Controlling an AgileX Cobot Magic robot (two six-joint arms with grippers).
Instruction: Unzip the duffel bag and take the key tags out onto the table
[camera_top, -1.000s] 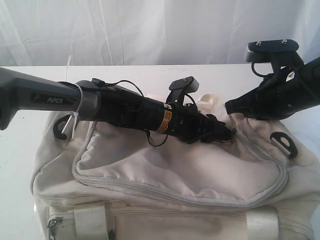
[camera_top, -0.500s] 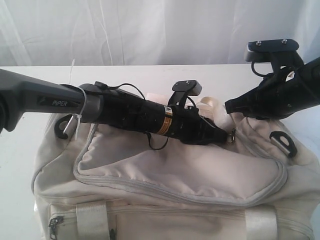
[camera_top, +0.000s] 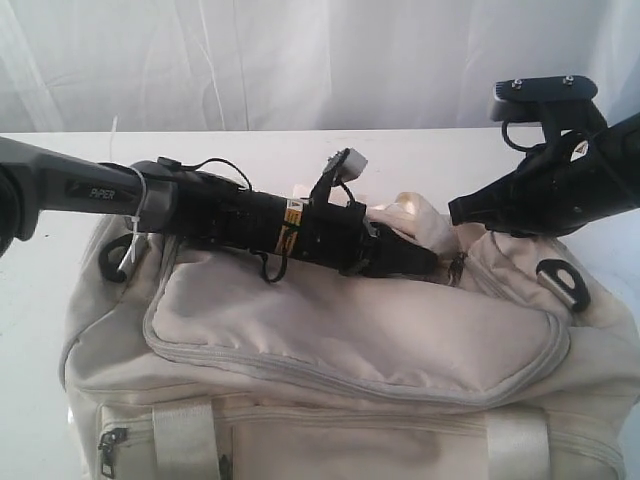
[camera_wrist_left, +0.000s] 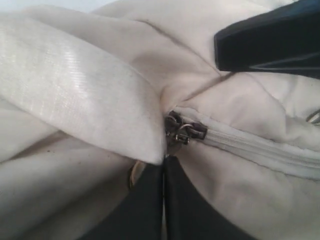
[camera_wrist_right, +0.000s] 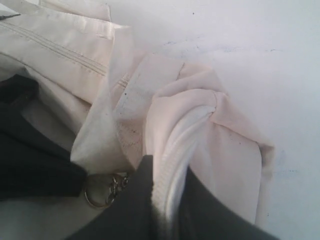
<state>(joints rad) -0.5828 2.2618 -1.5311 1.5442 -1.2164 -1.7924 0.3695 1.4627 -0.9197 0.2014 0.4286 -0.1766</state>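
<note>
Two grippers are on the cream duffel bag (camera_top: 350, 340), which sits on the white table (camera_top: 300, 150) zipped up, rumpled at its far end, no key tags showing. Left gripper (camera_wrist_left: 164, 167) is clenched tight right by the zipper slider (camera_wrist_left: 182, 129) (can't tell if it's caught the pull), and right gripper (camera_wrist_right: 167, 175) pinches a fold of the bag's edge. Looks like unzipping is just starting, so next probably needs a steady drag along the track with the fabric held taut.
</note>
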